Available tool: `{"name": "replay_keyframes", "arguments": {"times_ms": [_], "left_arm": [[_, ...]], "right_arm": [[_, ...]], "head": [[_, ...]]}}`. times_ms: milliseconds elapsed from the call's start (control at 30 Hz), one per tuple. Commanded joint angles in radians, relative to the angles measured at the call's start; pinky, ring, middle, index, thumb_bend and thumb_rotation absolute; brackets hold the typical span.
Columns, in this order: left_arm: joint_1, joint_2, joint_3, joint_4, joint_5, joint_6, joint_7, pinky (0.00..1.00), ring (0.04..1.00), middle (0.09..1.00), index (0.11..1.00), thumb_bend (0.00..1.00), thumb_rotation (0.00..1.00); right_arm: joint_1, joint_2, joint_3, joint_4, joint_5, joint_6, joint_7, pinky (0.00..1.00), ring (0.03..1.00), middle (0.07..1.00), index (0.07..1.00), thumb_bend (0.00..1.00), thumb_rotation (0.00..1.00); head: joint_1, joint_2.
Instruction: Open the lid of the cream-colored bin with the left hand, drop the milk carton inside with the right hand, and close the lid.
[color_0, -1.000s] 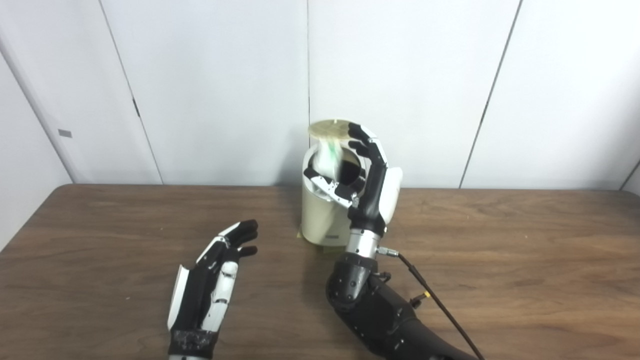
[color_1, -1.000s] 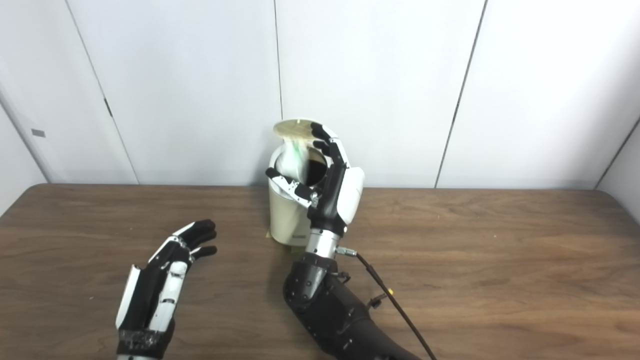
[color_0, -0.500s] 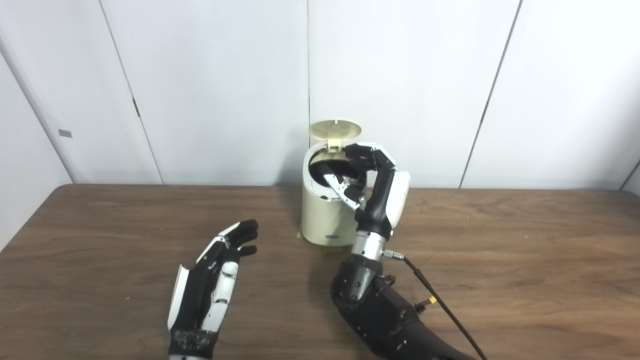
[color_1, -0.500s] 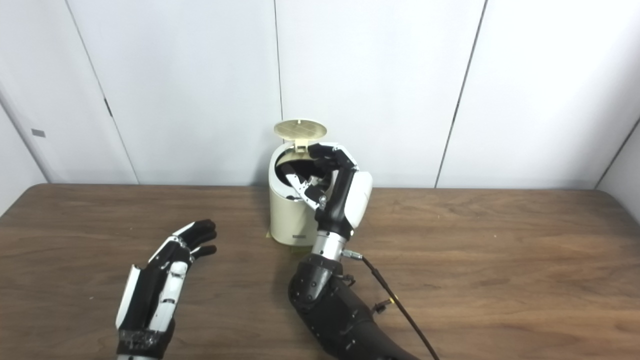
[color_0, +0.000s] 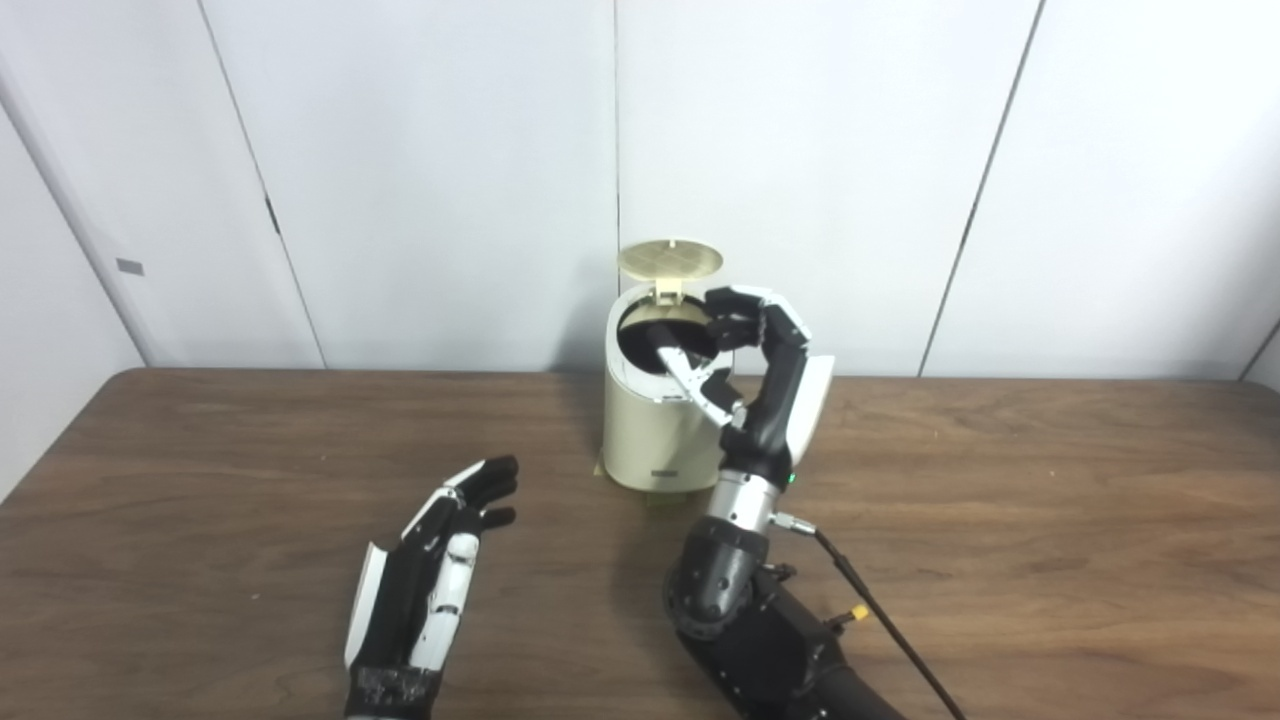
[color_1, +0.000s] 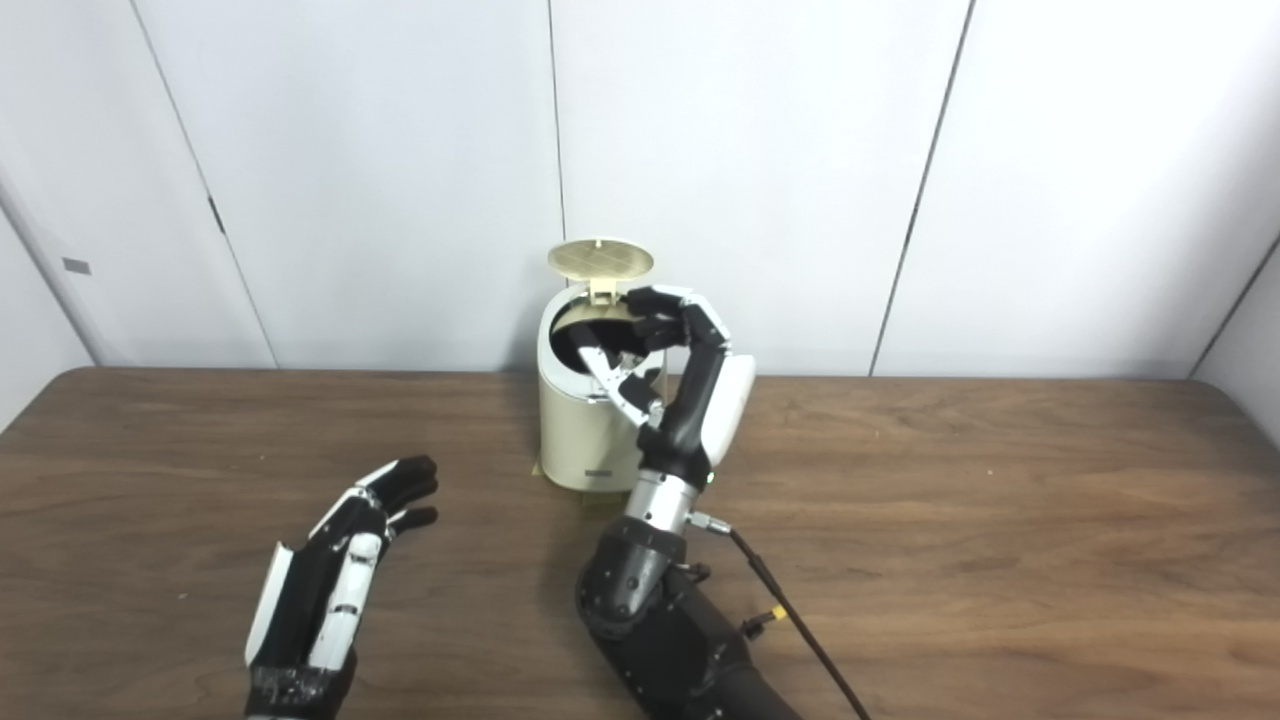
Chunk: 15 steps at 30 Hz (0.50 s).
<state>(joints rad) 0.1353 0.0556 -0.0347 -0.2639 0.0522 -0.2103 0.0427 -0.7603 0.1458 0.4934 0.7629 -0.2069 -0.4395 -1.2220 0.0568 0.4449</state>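
Note:
The cream-colored bin (color_0: 640, 440) stands at the back middle of the table. Its round lid (color_0: 670, 258) stands open and upright above the dark opening (color_0: 650, 340). My right hand (color_0: 752, 365) is at the bin's right rim, fingers curled over the opening and thumb apart, holding nothing; it also shows in the right eye view (color_1: 680, 360). The milk carton is not in sight. My left hand (color_0: 435, 575) is open and empty, palm turned inward, low over the table left of the bin and apart from it.
The brown wooden table (color_0: 1050, 520) runs across the whole view, with white wall panels (color_0: 850, 150) right behind the bin. A black cable (color_0: 870, 620) trails from my right forearm over the table.
A second ago a blurred white-green carton was dropping into the bin past my right hand's curled fingers. Now it is out of sight, and the left hand has drawn back slightly.

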Motion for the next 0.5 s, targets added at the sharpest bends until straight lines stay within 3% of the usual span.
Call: {"name": "replay_keyframes", "arguments": {"times_ms": [0, 200, 267, 300, 333, 367, 467], "left_arm": [[0.118, -0.028, 0.000, 0.011, 0.001, -0.064, 0.012, 0.78, 0.827, 0.827, 0.800, 0.22, 0.87], [0.061, -0.036, 0.032, 0.079, -0.015, -0.069, 0.028, 0.79, 0.841, 0.841, 0.801, 0.23, 0.92], [0.047, -0.035, 0.036, 0.095, -0.012, -0.073, 0.035, 0.77, 0.837, 0.844, 0.807, 0.22, 0.96], [0.042, -0.035, 0.036, 0.100, -0.014, -0.074, 0.037, 0.77, 0.834, 0.844, 0.810, 0.23, 0.96], [0.035, -0.036, 0.036, 0.105, -0.013, -0.072, 0.040, 0.76, 0.833, 0.845, 0.813, 0.23, 0.96], [0.028, -0.038, 0.037, 0.111, -0.011, -0.070, 0.045, 0.76, 0.832, 0.843, 0.814, 0.22, 0.95], [0.010, -0.044, 0.037, 0.123, -0.003, -0.063, 0.054, 0.76, 0.839, 0.844, 0.817, 0.20, 0.98]], "right_arm": [[-0.033, -0.033, -0.009, -0.062, -0.019, -0.030, -0.035, 0.37, 0.439, 0.487, 0.504, 0.51, 0.00], [-0.008, -0.100, -0.034, -0.106, -0.059, -0.030, -0.036, 0.48, 0.460, 0.487, 0.509, 0.51, 0.00], [0.006, -0.120, -0.058, -0.111, -0.052, -0.030, -0.011, 0.53, 0.562, 0.489, 0.509, 0.51, 0.00], [0.014, -0.127, -0.072, -0.113, -0.044, -0.030, 0.007, 0.57, 0.618, 0.611, 0.502, 0.50, 0.09], [0.026, -0.135, -0.087, -0.125, -0.032, -0.030, 0.035, 0.59, 0.650, 0.662, 0.500, 0.49, 0.12], [0.038, -0.143, -0.102, -0.138, -0.024, -0.030, 0.065, 0.64, 0.712, 0.737, 0.711, 0.41, 0.29], [0.073, -0.164, -0.141, -0.175, -0.030, -0.030, 0.147, 0.70, 0.760, 0.790, 0.826, 0.40, 0.42]], "head": [[-0.009, -0.001], [-0.032, -0.012], [-0.036, -0.010], [-0.036, -0.010], [-0.042, -0.008], [-0.046, -0.005], [-0.045, 0.004]]}}
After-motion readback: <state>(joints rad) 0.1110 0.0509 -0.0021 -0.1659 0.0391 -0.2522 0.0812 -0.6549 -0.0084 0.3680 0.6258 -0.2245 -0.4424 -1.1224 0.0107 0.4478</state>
